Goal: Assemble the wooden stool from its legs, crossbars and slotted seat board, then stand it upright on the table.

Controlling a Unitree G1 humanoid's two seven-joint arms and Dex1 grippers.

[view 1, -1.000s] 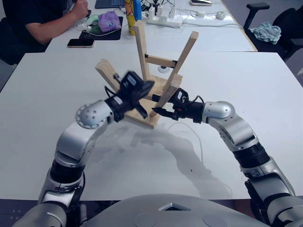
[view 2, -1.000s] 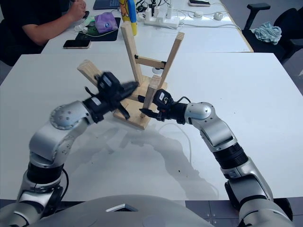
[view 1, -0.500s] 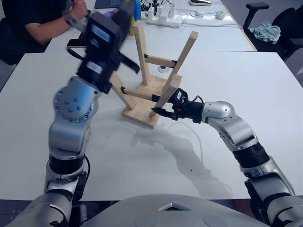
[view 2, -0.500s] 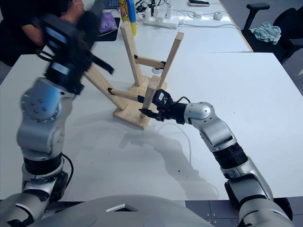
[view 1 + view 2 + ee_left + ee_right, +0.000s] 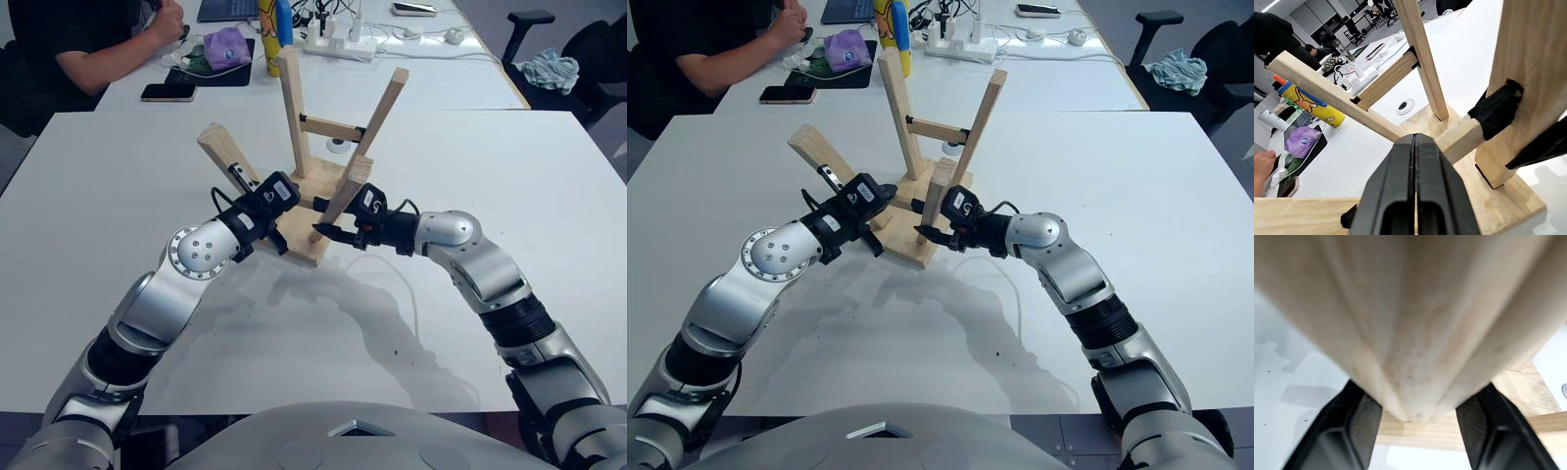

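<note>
The wooden stool lies upside down, its seat board [image 5: 306,249] flat on the white table [image 5: 490,166] and its legs pointing up and splaying outward. A crossbar [image 5: 331,125] joins the two far legs. My right gripper [image 5: 324,231] is shut on the near right leg [image 5: 345,194] close to the seat; that leg [image 5: 1410,323] sits between its pads [image 5: 1365,423]. My left gripper [image 5: 287,192] hovers shut by the near left leg [image 5: 220,147]. Its closed fingers [image 5: 1415,147] point at the low crossbar [image 5: 1462,138] with nothing between them.
On the far table lie a phone [image 5: 167,90], a purple pouch [image 5: 225,44], a yellow bottle [image 5: 269,29] and a power strip [image 5: 343,41], with a person's arm beside them. A thin white cable [image 5: 413,294] runs over the table under my right arm.
My left arm swung up high above the stool, then came back down to the near crossbar. The right gripper has kept its hold on the leg, and the stool has stayed put.
</note>
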